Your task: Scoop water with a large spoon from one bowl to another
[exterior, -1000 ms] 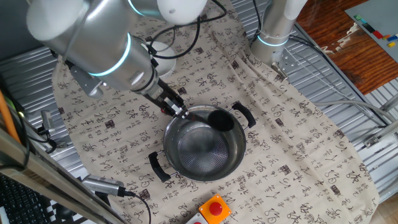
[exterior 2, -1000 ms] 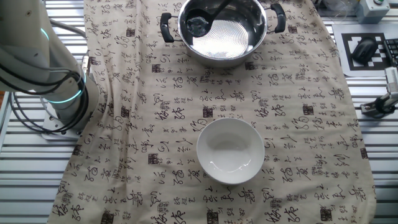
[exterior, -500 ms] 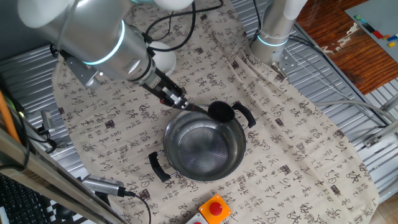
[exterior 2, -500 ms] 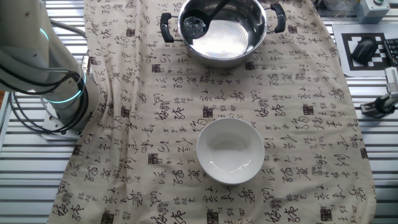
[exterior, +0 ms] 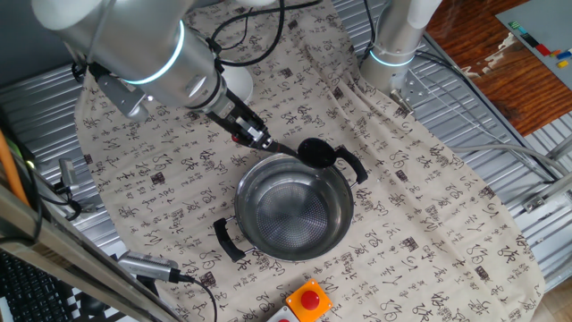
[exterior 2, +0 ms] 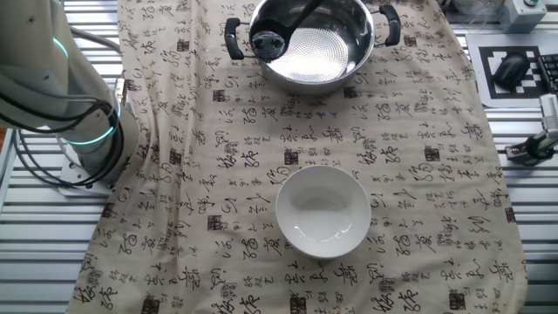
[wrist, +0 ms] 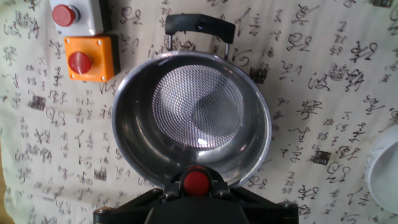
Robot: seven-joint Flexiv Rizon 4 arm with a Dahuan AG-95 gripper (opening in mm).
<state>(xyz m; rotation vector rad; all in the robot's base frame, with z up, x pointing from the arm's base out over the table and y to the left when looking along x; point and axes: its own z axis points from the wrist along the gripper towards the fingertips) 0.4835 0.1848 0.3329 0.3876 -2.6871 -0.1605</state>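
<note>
Gripper (exterior: 253, 136) clenched on long black ladle (exterior: 315, 151) by its red-tipped handle, scoop out ahead over wide round stainless-steel pot's (exterior: 293, 208) rim

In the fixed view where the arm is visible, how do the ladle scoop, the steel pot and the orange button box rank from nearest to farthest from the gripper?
Measured from the gripper:
1. Ladle scoop: nearest, just right of the gripper, at the pot's far rim.
2. Steel pot: next, below the gripper toward the front.
3. Orange button box: farthest, at the bottom edge, beyond the pot.
</note>
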